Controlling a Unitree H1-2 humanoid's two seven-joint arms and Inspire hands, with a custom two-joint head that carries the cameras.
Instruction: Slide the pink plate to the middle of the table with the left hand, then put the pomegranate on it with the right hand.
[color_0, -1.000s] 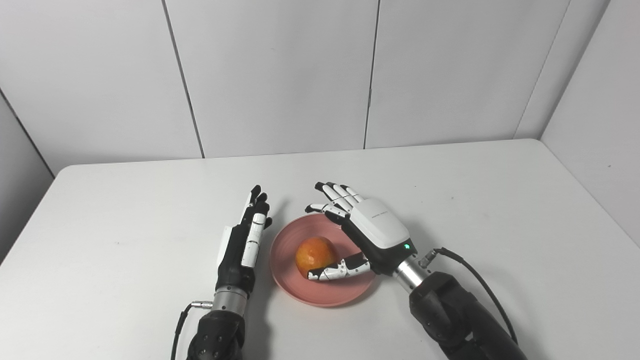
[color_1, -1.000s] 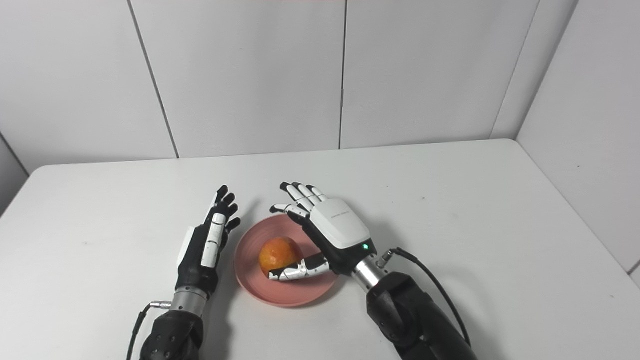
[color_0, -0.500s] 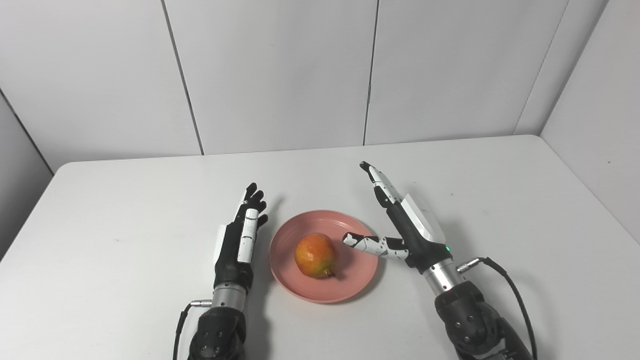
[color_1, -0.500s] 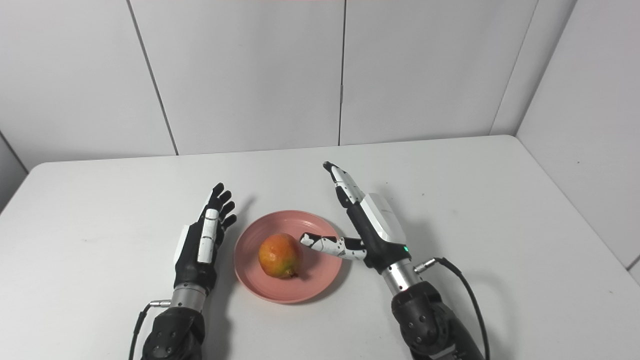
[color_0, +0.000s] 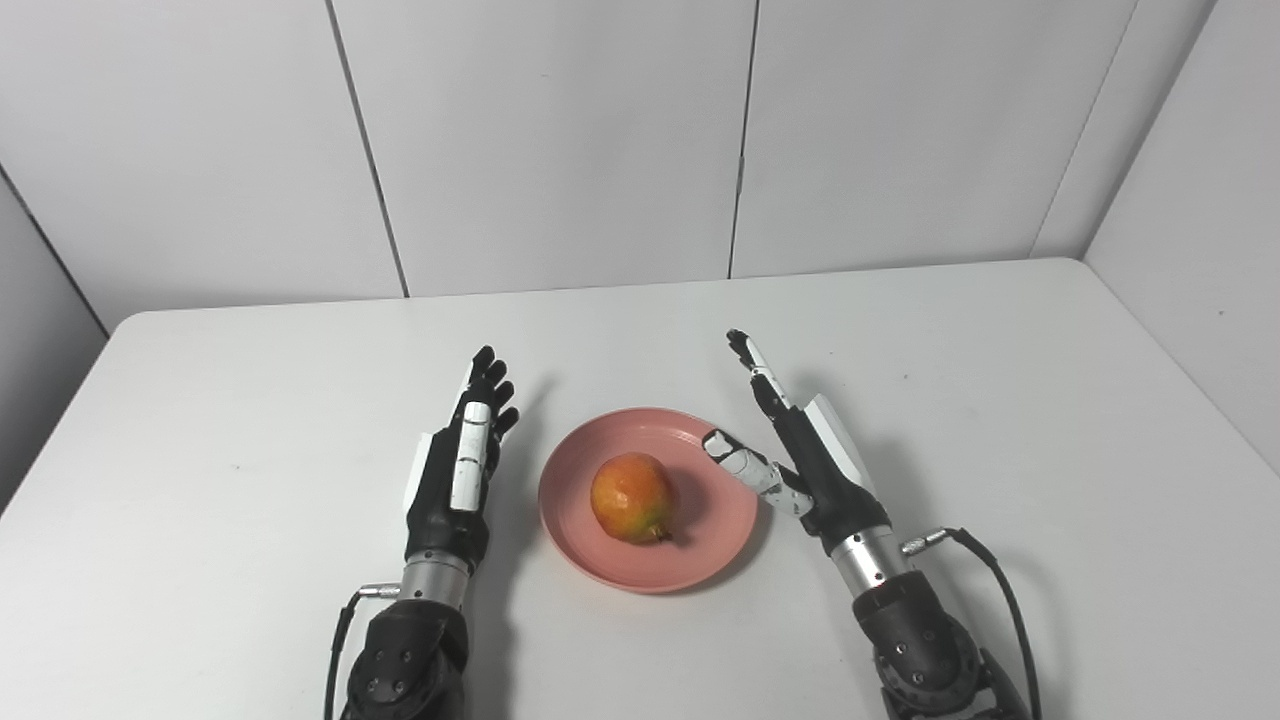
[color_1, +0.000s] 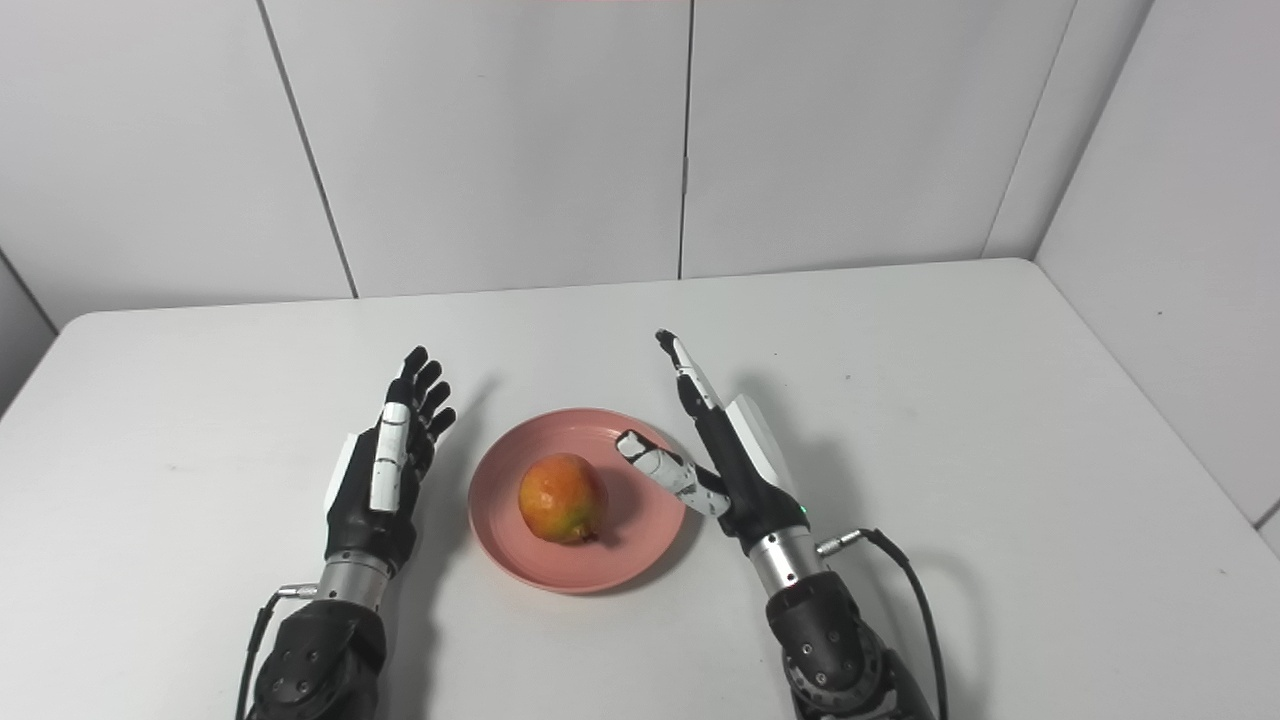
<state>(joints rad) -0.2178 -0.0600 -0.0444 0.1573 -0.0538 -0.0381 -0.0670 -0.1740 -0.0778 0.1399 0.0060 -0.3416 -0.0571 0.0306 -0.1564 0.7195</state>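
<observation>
The pink plate (color_0: 700, 555) lies on the white table near its middle, with an orange-red pomegranate (color_0: 630, 498) resting on it slightly left of centre. My right hand (color_0: 805, 455) stands on edge just right of the plate, open, fingers stretched away from me and thumb reaching over the plate's rim. It holds nothing. My left hand (color_0: 455, 470) stands on edge a short gap left of the plate, open and empty, fingers pointing away. Neither hand touches the fruit.
The white table (color_0: 1000, 380) is bounded by grey wall panels at the back and right. A cable (color_0: 1000, 590) loops from my right wrist over the table surface.
My right hand has let go of the pomegranate, turned on edge and drawn back to the plate's right side. The left hand shifted slightly left, away from the plate. The view tilted a little.
</observation>
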